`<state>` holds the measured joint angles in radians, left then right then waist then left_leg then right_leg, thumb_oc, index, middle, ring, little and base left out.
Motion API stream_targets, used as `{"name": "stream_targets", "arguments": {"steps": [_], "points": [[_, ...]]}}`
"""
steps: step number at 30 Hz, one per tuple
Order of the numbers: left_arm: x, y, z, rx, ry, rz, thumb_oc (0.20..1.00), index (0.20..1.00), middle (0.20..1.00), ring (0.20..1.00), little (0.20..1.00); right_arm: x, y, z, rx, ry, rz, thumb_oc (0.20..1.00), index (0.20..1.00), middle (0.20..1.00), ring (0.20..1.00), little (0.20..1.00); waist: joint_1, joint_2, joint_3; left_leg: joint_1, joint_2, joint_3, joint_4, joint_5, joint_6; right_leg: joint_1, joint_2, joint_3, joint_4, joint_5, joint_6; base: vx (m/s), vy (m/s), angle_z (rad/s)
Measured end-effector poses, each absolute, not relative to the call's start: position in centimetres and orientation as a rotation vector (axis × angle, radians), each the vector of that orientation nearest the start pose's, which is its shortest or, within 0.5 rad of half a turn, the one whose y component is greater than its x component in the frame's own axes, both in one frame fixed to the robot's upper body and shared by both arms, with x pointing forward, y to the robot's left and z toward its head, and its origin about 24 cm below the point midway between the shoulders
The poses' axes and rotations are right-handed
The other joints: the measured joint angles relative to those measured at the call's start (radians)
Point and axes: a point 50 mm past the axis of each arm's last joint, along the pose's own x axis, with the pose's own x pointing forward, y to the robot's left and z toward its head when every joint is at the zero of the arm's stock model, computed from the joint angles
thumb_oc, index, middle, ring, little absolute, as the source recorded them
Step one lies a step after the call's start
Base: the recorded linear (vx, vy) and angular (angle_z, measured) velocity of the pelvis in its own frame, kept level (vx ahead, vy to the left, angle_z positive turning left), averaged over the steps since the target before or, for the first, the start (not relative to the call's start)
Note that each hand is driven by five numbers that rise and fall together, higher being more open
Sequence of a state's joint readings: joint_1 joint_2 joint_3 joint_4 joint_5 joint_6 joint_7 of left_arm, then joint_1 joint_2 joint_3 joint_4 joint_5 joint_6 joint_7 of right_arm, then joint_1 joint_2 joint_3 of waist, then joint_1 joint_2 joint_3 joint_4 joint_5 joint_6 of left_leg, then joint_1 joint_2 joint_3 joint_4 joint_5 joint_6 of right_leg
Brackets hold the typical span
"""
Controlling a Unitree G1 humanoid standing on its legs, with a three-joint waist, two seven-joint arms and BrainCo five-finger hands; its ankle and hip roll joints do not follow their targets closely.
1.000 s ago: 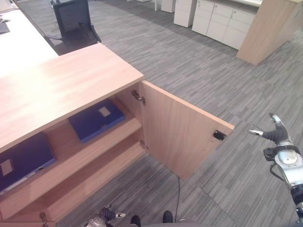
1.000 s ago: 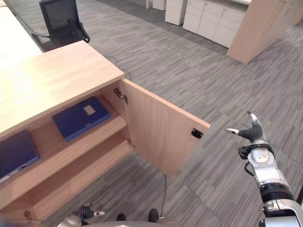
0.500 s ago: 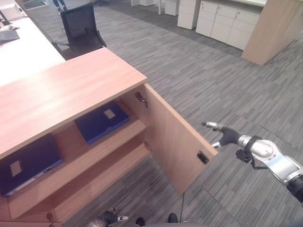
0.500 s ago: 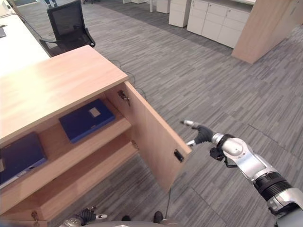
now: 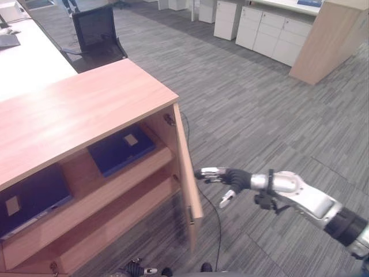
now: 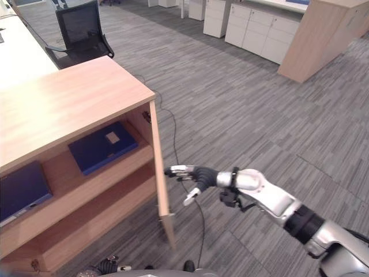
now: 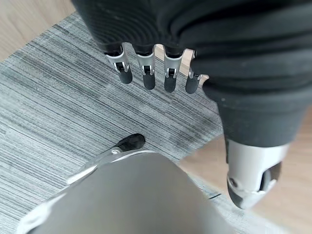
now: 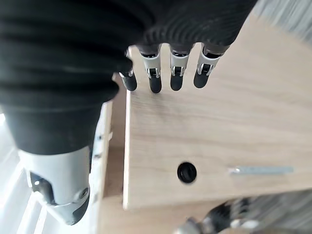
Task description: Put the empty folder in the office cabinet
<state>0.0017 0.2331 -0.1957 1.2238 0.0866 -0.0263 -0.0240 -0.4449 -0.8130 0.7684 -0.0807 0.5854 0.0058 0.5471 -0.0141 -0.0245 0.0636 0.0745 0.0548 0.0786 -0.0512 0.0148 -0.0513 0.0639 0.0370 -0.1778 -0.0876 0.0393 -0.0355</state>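
The right hand (image 5: 248, 179) had silver fingers with dark tips, a dark ribbed cover over its back and wrist, and a silver-grey forearm with a black band.

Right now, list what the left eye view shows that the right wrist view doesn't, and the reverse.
Left eye view adds: a blue folder and a second folder lying on the cabinet's upper shelf, and a black chair beyond. Right wrist view adds: a round dark hole and a thin metal strip on the door. Both share: the cabinet door and the right robot hand, fingers straight.
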Motion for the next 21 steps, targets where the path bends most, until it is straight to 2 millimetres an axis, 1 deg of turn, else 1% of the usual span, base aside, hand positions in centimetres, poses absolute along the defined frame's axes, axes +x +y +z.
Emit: {"name": "stream_targets", "arguments": {"steps": [1, 2, 3, 4, 5, 6, 7, 8, 9, 10, 11, 12, 13, 14, 15, 16, 17, 18, 19, 20, 21], "points": [[8.9, 22.5, -16.3, 0.381, 1.222, -0.098, 1.000, 1.000, 1.000, 1.000, 1.000, 25.1, -9.8, 8.5, -0.315, 0.095, 1.277, 1.000, 1.000, 1.000, 1.000, 1.000, 0.016, -0.001, -0.001, -0.004, 0.000, -0.003, 0.000, 0.001, -0.001, 0.001, 0.001, -0.002, 0.000, 0.000, 0.000, -0.03, -0.078, 0.03], [8.6, 22.6, -16.3, 0.381, 1.228, -0.090, 1.000, 1.000, 1.000, 1.000, 1.000, 25.0, -8.9, 8.5, -0.300, 0.084, 1.298, 1.000, 1.000, 1.000, 1.000, 1.000, 0.024, -0.002, -0.002, -0.012, 0.001, -0.004, 0.003, 0.000, -0.002, 0.000, 0.001, -0.002, 0.000, 0.000, 0.000, -0.02, -0.046, 0.10], [8.9, 22.7, -16.3, 0.377, 1.219, -0.077, 1.000, 1.000, 1.000, 1.000, 1.000, 24.8, -8.0, 8.3, -0.275, 0.073, 1.317, 1.000, 1.000, 1.000, 1.000, 1.000, 0.028, -0.010, -0.009, -0.017, 0.001, -0.010, 0.007, 0.001, -0.003, -0.008, 0.002, -0.005, 0.000, -0.001, -0.002, -0.04, -0.073, 0.26], [8.6, 23.0, -16.3, 0.369, 1.229, -0.059, 1.000, 1.000, 1.000, 1.000, 1.000, 24.5, -6.9, 8.2, -0.239, 0.057, 1.341, 1.000, 1.000, 1.000, 1.000, 1.000, 0.045, -0.018, -0.014, -0.033, 0.002, -0.030, 0.010, 0.003, -0.007, -0.016, 0.002, -0.025, 0.000, -0.002, -0.003, -0.05, -0.090, 0.41], [8.4, 23.1, -16.3, 0.367, 1.242, -0.051, 1.000, 1.000, 1.000, 1.000, 1.000, 24.3, -6.5, 8.1, -0.227, 0.051, 1.354, 1.000, 1.000, 1.000, 1.000, 1.000, 0.059, -0.022, -0.015, -0.036, 0.001, -0.040, 0.008, 0.008, -0.012, -0.016, 0.002, -0.037, 0.000, -0.003, -0.004, -0.05, -0.090, 0.41], [7.6, 23.2, -16.5, 0.363, 1.261, -0.047, 1.000, 1.000, 1.000, 1.000, 1.000, 24.2, -6.1, 8.1, -0.221, 0.048, 1.369, 1.000, 1.000, 1.000, 1.000, 1.000, 0.082, -0.023, -0.014, -0.045, 0.001, -0.047, 0.007, 0.013, -0.014, -0.013, 0.004, -0.044, 0.000, -0.004, -0.006, -0.07, -0.103, 0.36], [7.3, 23.3, -16.5, 0.357, 1.264, -0.035, 1.000, 1.000, 1.000, 1.000, 1.000, 24.0, -5.5, 8.0, -0.214, 0.045, 1.384, 1.000, 1.000, 1.000, 1.000, 1.000, 0.094, -0.027, -0.014, -0.062, 0.001, -0.067, 0.020, 0.014, -0.015, -0.015, 0.005, -0.057, 0.000, -0.004, -0.005, -0.07, -0.120, 0.65], [7.5, 23.5, -16.4, 0.356, 1.255, -0.014, 1.000, 1.000, 1.000, 1.000, 1.000, 24.0, -4.7, 7.9, -0.222, 0.043, 1.409, 1.000, 1.000, 1.000, 1.000, 1.000, 0.110, -0.037, -0.007, -0.090, 0.001, -0.102, 0.025, 0.019, -0.026, -0.026, 0.004, -0.097, 0.000, -0.011, -0.008, -0.11, -0.158, 0.75], [7.6, 23.6, -16.4, 0.357, 1.251, -0.009, 1.000, 1.000, 1.000, 1.000, 1.000, 24.0, -4.5, 8.1, -0.222, 0.036, 1.413, 1.000, 1.000, 1.000, 1.000, 1.000, 0.133, -0.040, -0.003, -0.103, 0.003, -0.120, 0.024, 0.026, -0.033, -0.032, 0.007, -0.114, 0.000, -0.011, -0.008, -0.09, -0.113, 0.86], [7.8, 23.6, -16.3, 0.355, 1.246, -0.005, 1.000, 1.000, 1.000, 1.000, 1.000, 24.1, -4.5, 8.2, -0.228, 0.029, 1.408, 1.000, 1.000, 1.000, 1.000, 1.000, 0.151, -0.042, 0.007, -0.124, 0.000, -0.149, 0.037, 0.038, -0.045, -0.032, 0.008, -0.145, 0.000, -0.011, -0.008, -0.14, -0.067, 0.84], [8.4, 23.7, -16.2, 0.360, 1.235, -0.001, 1.000, 1.000, 1.000, 1.000, 1.000, 24.3, -4.7, 8.2, -0.236, 0.026, 1.395, 1.000, 1.000, 1.000, 1.000, 1.000, 0.158, -0.048, 0.021, -0.155, -0.009, -0.176, 0.065, 0.048, -0.061, -0.034, 0.005, -0.177, 0.000, -0.017, -0.012, -0.12, -0.036, 1.27], [9.3, 23.6, -16.1, 0.366, 1.213, 0.002, 1.000, 1.000, 1.000, 1.000, 1.000, 24.6, -5.0, 8.5, -0.256, 0.016, 1.381, 1.000, 1.000, 1.000, 1.000, 1.000, 0.173, -0.050, 0.048, -0.189, -0.022, -0.162, 0.077, 0.088, -0.085, -0.035, -0.007, -0.234, 0.011, -0.027, -0.029, -0.05, -0.052, 1.47], [10.3, 23.6, -15.8, 0.371, 1.188, 0.006, 1.000, 1.000, 1.000, 1.000, 1.000, 24.8, -5.4, 8.6, -0.272, 0.017, 1.364, 1.000, 1.000, 1.000, 1.000, 1.000, 0.172, -0.058, 0.060, -0.212, -0.016, -0.086, 0.079, 0.094, -0.113, -0.038, -0.027, -0.294, 0.004, -0.019, -0.060, 0.03, -0.014, 1.54], [10.4, 23.8, -15.8, 0.370, 1.187, 0.019, 1.000, 1.000, 1.000, 1.000, 1.000, 25.0, -5.5, 8.6, -0.278, 0.013, 1.353, 1.000, 1.000, 1.000, 1.000, 1.000, 0.171, -0.064, 0.074, -0.225, 0.001, -0.001, 0.116, 0.080, -0.084, -0.034, -0.033, -0.318, -0.007, -0.034, -0.074, 0.05, -0.006, 1.03], [10.5, 24.3, -15.6, 0.362, 1.181, 0.045, 1.000, 1.000, 1.000, 1.000, 1.000, 25.0, -5.3, 8.5, -0.282, 0.008, 1.350, 1.000, 1.000, 1.000, 1.000, 1.000, 0.188, -0.070, 0.080, -0.226, 0.031, 0.066, 0.147, 0.063, -0.066, -0.032, -0.038, -0.339, -0.007, -0.034, -0.075, -0.04, 0.047, 0.78], [10.2, 24.9, -15.5, 0.367, 1.189, 0.063, 1.000, 1.000, 1.000, 1.000, 1.000, 24.8, -5.1, 8.3, -0.269, 0.009, 1.346, 1.000, 1.000, 1.000, 1.000, 1.000, 0.189, -0.078, 0.083, -0.222, 0.065, 0.132, 0.183, 0.051, -0.054, -0.026, -0.044, -0.356, -0.007, -0.036, -0.077, -0.06, 0.072, 0.58], [9.4, 25.5, -15.5, 0.378, 1.217, 0.075, 1.000, 1.000, 1.000, 1.000, 1.000, 24.7, -5.2, 8.1, -0.260, 0.013, 1.343, 1.000, 1.000, 1.000, 1.000, 1.000, 0.185, -0.081, 0.085, -0.216, 0.088, 0.155, 0.206, 0.050, -0.054, -0.023, -0.052, -0.386, -0.007, -0.040, -0.072, -0.10, 0.100, 0.93], [9.3, 26.0, -15.5, 0.385, 1.231, 0.090, 1.000, 1.000, 1.000, 1.000, 1.000, 24.6, -6.4, 7.0, -0.219, 0.041, 1.277, 1.000, 1.000, 1.000, 1.000, 1.000, 0.179, -0.092, 0.090, -0.188, 0.113, 0.224, 0.215, 0.049, -0.056, -0.015, -0.081, -0.445, -0.007, -0.025, -0.060, -0.09, 0.109, 1.16], [9.1, 26.2, -15.5, 0.387, 1.239, 0.102, 1.000, 1.000, 1.000, 1.000, 1.000, 24.5, -7.3, 6.1, -0.200, 0.070, 1.229, 1.000, 1.000, 1.000, 1.000, 1.000, 0.164, -0.090, 0.090, -0.184, 0.122, 0.260, 0.218, 0.049, -0.057, -0.009, -0.094, -0.480, -0.006, -0.028, -0.052, -0.06, 0.122, 1.43], [8.6, 26.4, -15.5, 0.393, 1.252, 0.106, 1.000, 1.000, 1.000, 1.000, 1.000, 24.4, -8.6, 4.7, -0.207, 0.128, 1.168, 1.000, 1.000, 1.000, 1.000, 1.000, 0.139, -0.071, 0.086, -0.162, 0.138, 0.292, 0.205, 0.050, -0.058, -0.005, -0.103, -0.508, 0.000, -0.038, -0.046, -0.01, 0.150, 1.07], [8.1, 26.3, -15.7, 0.395, 1.267, 0.099, 1.000, 1.000, 1.000, 1.000, 1.000, 24.4, -9.3, 4.1, -0.220, 0.157, 1.141, 1.000, 1.000, 1.000, 1.000, 1.000, 0.139, -0.052, 0.084, -0.141, 0.149, 0.304, 0.187, 0.050, -0.058, -0.011, -0.107, -0.515, 0.015, -0.040, -0.039, 0.03, 0.151, 0.76]]}}
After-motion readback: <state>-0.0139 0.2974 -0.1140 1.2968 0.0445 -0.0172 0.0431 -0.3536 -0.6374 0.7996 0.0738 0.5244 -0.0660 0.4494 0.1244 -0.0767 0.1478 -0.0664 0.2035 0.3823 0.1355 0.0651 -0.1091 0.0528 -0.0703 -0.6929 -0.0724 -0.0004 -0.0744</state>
